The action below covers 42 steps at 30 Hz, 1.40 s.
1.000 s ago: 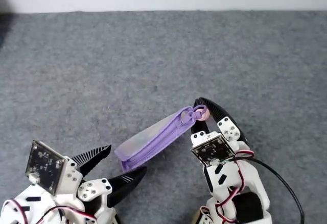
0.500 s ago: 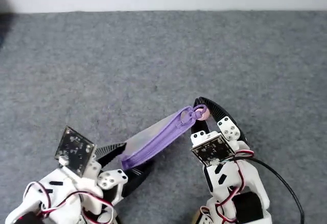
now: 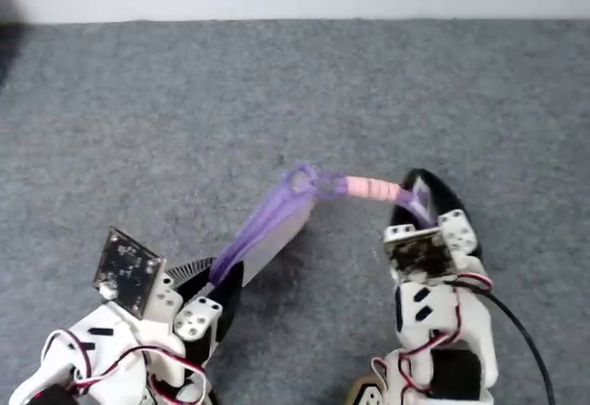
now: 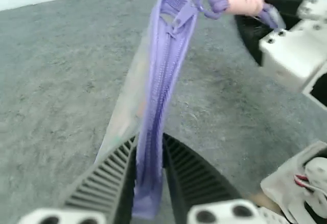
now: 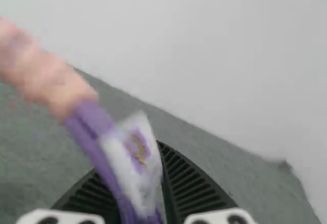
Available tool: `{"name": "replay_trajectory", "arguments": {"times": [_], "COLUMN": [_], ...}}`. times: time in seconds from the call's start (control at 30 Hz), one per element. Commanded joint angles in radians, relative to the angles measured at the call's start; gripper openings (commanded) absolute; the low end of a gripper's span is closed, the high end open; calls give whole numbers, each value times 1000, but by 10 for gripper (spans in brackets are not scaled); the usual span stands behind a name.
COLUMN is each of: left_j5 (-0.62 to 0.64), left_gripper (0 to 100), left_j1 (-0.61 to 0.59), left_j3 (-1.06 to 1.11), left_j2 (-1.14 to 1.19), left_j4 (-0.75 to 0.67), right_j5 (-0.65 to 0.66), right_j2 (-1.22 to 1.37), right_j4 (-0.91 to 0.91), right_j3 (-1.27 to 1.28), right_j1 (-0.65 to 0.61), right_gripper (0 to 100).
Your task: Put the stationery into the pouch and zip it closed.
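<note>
High view: left hand [image 3: 221, 274] is gripping the pouch [image 3: 269, 230] at one end; right hand [image 3: 417, 195] is clamping the zipper charm [image 3: 371, 187] at the pouch's other end.

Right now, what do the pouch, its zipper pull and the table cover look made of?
Pouch: likely soft translucent plastic, frosted, edged with purple fabric zipper tape; it bends limply and its side looks see-through. Zipper pull: pink segmented piece on purple cord, maybe rubber or beads, too blurred to say. Table cover: grey felt or short-pile carpet, matte, speckled fibrous texture.
</note>
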Motion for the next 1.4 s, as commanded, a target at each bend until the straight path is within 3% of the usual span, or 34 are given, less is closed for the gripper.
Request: {"name": "replay_trajectory", "arguments": {"times": [0.0,0.13,0.27,0.47,0.73,0.87,1.0,1.17,1.37], "left_j5": [23,23,23,25,75,75,75,74,72], "left_gripper": [10,10,10,10,10,10,10,10,10], "left_j1": [-28,-26,-25,-29,-31,-31,-31,-31,-31], "left_j3": [-31,-44,-38,-36,-36,-36,-35,-35,-35], "left_j2": [-5,-5,-5,-5,-5,-5,-5,-2,3], "left_j4": [40,40,35,34,32,32,32,32,34], "right_j5": [0,-5,-2,-3,-107,-184,-293,-404,-419], "right_j2": [1,-4,-4,-4,-4,-4,1,8,96], "right_j4": [-18,-15,12,344,648,765,812,699,590], "right_j3": [18,46,23,-60,-196,-308,-417,-437,-407], "right_j1": [120,179,154,159,154,51,-157,-421,-533], "right_gripper": [7,7,9,21,329,329,267,194,177]}}
